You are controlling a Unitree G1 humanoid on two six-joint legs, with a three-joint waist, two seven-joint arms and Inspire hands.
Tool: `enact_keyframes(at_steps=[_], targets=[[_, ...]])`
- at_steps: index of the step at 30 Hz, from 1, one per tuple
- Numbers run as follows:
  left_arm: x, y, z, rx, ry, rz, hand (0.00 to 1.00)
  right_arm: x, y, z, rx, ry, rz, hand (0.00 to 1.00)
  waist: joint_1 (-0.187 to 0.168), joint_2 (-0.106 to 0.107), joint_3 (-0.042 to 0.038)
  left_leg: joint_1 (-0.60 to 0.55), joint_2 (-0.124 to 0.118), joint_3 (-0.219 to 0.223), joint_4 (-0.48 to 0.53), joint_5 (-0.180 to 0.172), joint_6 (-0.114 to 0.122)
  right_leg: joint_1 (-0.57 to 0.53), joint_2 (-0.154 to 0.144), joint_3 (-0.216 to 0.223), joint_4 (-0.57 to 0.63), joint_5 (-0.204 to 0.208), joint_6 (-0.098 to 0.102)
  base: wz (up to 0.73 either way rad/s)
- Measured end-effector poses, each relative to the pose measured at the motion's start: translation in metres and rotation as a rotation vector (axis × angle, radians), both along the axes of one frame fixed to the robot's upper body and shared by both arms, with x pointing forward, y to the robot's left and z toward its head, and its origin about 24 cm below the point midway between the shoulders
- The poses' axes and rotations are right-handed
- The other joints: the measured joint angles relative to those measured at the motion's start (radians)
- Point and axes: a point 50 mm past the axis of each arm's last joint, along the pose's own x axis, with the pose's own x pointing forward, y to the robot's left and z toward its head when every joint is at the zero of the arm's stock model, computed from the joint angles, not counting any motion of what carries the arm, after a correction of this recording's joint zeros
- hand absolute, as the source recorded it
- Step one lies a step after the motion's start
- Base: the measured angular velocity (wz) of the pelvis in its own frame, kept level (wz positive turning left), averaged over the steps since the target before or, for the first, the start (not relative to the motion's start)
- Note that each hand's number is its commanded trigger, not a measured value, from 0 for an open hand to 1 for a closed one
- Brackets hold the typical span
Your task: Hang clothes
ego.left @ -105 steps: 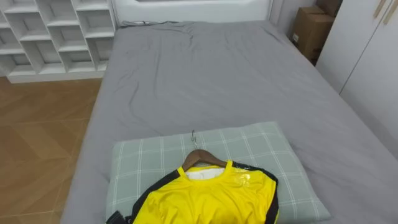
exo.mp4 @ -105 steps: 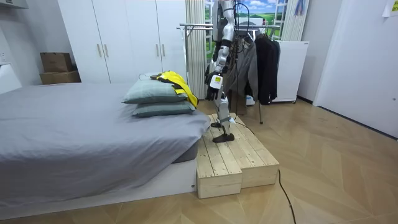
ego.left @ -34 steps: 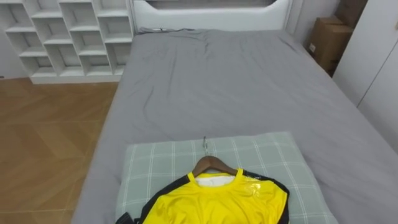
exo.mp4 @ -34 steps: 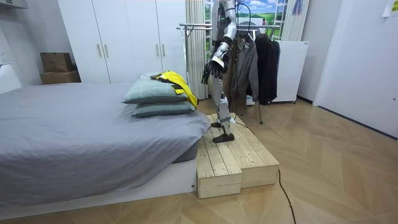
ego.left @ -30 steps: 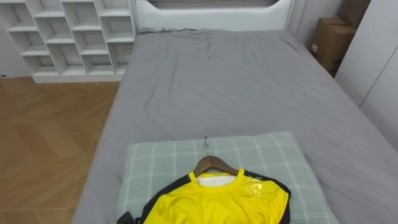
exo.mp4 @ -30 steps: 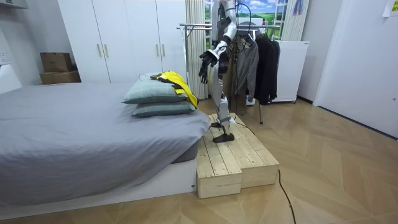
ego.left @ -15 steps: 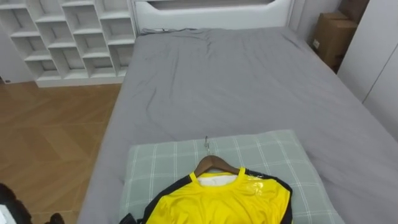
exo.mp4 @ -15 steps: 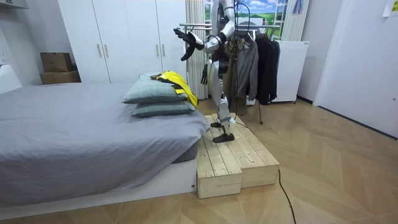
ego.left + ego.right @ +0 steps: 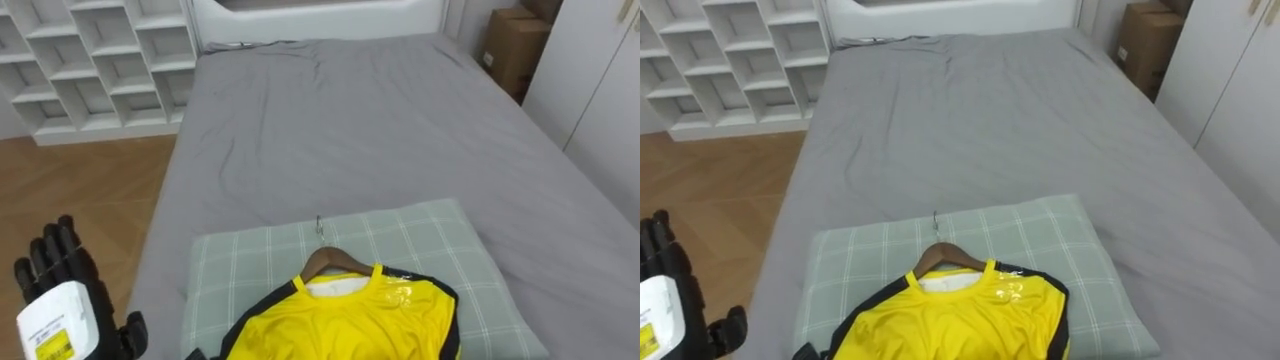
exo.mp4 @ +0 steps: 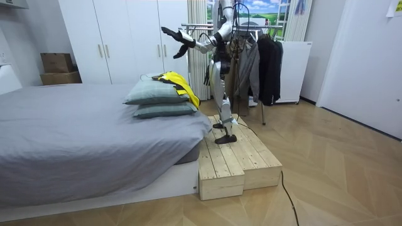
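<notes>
Bedroom: grey bed (image 9: 400, 130) runs up the frame, with white cube shelves (image 9: 90, 60) at upper left.
Shirt: yellow, black-trimmed shirt (image 9: 340, 320) on a wooden hanger (image 9: 330, 262) lies flat on the green checked pillow (image 9: 440, 250), lower centre.
Axis: collar and metal hook (image 9: 319, 228) point up-frame; hanger bar lies left-right.
Change: left hand (image 9: 60, 300) has risen into the lower left, fingers straight and empty; a reach is probably starting.
Other arm: right hand (image 10: 206, 75) hangs low; it is open.

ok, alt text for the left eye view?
A yellow shirt on a wooden hanger lies on a green checked pillow at the near end of a grey bed. The robot's left hand, open and empty, is at lower left beside the bed.
</notes>
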Motion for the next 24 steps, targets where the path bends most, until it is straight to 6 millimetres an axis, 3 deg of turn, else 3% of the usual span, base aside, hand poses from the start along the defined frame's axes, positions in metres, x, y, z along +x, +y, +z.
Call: enact_keyframes(at_steps=[9, 13, 24], targets=[[0.004, -0.02, -0.004, -0.002, 0.018, -0.087, 0.0, 0.004, 0.002, 0.0, 0.007, -0.011, 0.004, 0.0, -0.018, -0.004, 0.0021, 0.0, 0.0, 0.022, 0.001, 0.0, 0.0, -0.009, 0.0, 0.045, 0.0, 0.0, 0.0, -0.07], [0.004, -0.02, -0.005, -0.013, 0.028, -0.086, 0.0, 0.005, 0.002, 0.0, 0.009, -0.014, 0.0, 0.0, -0.039, -0.006, 0.0031, 0.002, 0.001, 0.028, -0.001, 0.001, -0.001, -0.011, 0.0, 0.042, 0.0, 0.0, 0.0, -0.06], [0.004, -0.028, -0.019, -0.038, 0.172, -0.144, 0.0, 0.005, 0.003, 0.0, 0.009, -0.011, -0.011, 0.0, -0.044, -0.015, 0.002, 0.006, 0.003, 0.053, -0.001, 0.001, -0.001, -0.013, 0.0, 0.047, 0.0, 0.0, 0.0, -0.06]])
